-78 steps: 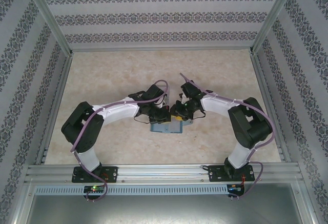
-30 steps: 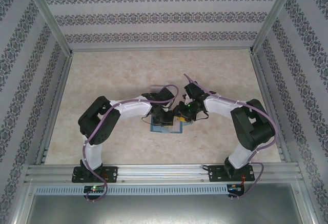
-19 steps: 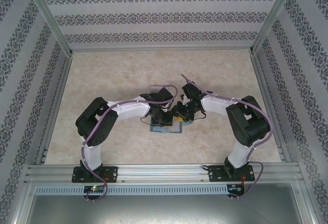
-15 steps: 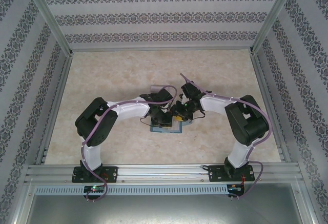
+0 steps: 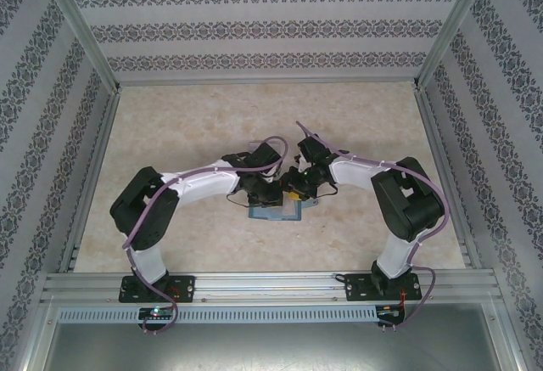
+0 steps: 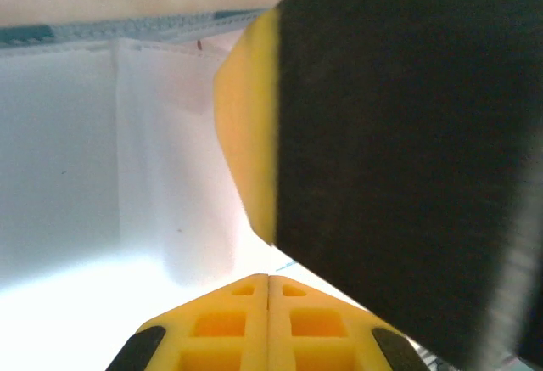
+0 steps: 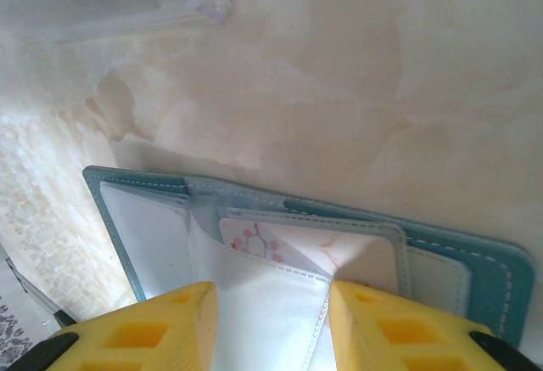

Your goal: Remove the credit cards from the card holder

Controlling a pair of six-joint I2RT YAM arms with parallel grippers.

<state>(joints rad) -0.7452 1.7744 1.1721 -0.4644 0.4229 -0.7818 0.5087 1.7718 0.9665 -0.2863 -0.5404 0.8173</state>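
The right gripper [image 7: 271, 296] has its yellow fingers apart, straddling a white inner pocket of the card holder [image 7: 502, 279]. The holder lies open on the table [image 7: 382, 91] directly beneath it. Just ahead of the fingertips, a credit card [image 7: 339, 250] with a pink blossom print peeks from that pocket. Farther ahead and to the left sits a clear tray [image 7: 170, 2]. The left gripper [image 6: 268, 284] has its pads pressed together over the holder's white lining.
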